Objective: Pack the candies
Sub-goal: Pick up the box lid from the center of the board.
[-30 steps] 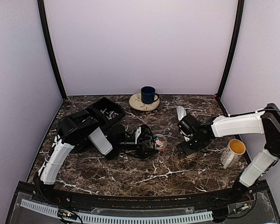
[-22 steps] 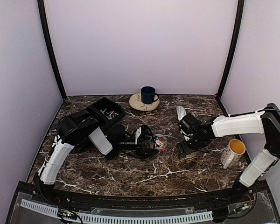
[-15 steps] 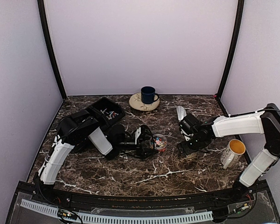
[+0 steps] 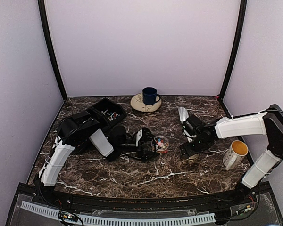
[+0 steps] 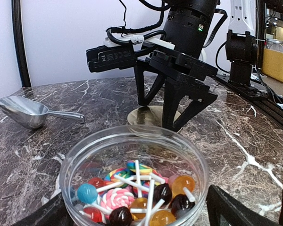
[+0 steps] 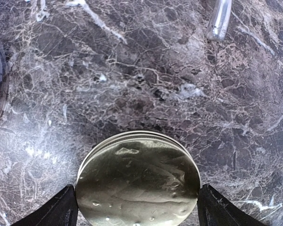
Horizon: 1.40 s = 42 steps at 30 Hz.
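**Candies in the jar, mid-table**

Table [image 4: 132,181]: dark brown marble with white veins. Lilac walls [image 4: 141,47] on three sides, two black corner posts [image 4: 51,52] at the back.

Counted, near to far:
- One white mug [image 4: 237,153], right.
- One clear jar [image 5: 134,128], centre. The left fingers [image 5: 236,209] are open on both sides of it.
- Candies [image 5: 132,197] heaped inside the jar: round heads on white sticks, too tangled to count.
- One gold lid [image 6: 139,183], flat on the table just beside the jar. The right fingers [image 6: 61,209] sit at its two edges; whether they press, I cannot tell.
- One metal scoop [image 5: 23,110].
- One black tray [image 4: 98,107], far left, with coloured bits inside.
- One blue mug [image 4: 149,95] on one plate [image 4: 137,104], at the rear.
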### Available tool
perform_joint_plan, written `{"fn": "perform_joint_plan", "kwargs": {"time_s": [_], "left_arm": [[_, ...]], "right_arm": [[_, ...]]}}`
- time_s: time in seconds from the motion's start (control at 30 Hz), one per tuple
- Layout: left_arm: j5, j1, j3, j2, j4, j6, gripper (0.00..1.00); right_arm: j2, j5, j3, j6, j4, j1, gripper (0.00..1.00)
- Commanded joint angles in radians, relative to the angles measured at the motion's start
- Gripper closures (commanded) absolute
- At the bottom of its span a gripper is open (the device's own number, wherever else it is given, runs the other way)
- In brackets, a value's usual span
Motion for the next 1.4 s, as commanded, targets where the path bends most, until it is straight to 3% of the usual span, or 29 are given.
{"fn": "perform_joint_plan", "kwargs": {"time_s": [0.0, 0.6, 0.93, 1.37], "left_arm": [[0.041, 0.013, -0.054, 0.113, -0.136, 0.036, 0.01], [0.069, 0.013, -0.046, 0.124, -0.134, 0.041, 0.01], [0.075, 0.013, -0.044, 0.124, -0.132, 0.038, 0.01], [0.073, 0.012, -0.032, 0.128, -0.148, 0.037, 0.01]], "right_arm": [[0.006, -0.003, -0.01, 0.0, 0.018, -0.012, 0.13], [-0.012, -0.048, -0.044, 0.005, 0.056, -0.046, 0.1], [-0.02, -0.06, -0.042, -0.003, 0.057, -0.052, 0.2], [-0.146, -0.098, 0.062, -0.108, 0.029, -0.045, 0.2]]}}
